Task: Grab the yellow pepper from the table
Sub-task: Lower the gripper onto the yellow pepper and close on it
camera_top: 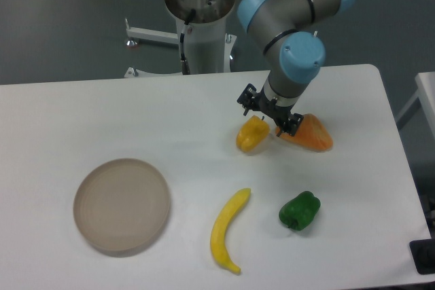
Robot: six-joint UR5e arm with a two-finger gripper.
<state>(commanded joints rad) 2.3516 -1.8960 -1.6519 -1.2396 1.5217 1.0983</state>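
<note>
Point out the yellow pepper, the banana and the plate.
yellow pepper [251,135], fixed camera, middle of its body.
banana [227,229], fixed camera, middle of its curve.
plate [87,188], fixed camera, left part of its rim.

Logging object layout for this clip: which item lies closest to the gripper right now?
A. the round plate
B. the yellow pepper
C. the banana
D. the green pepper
B: the gripper hangs just above and to the right of the yellow pepper, with the orange vegetable on its other side, while the green pepper, banana and plate lie well away toward the front of the table.
</note>
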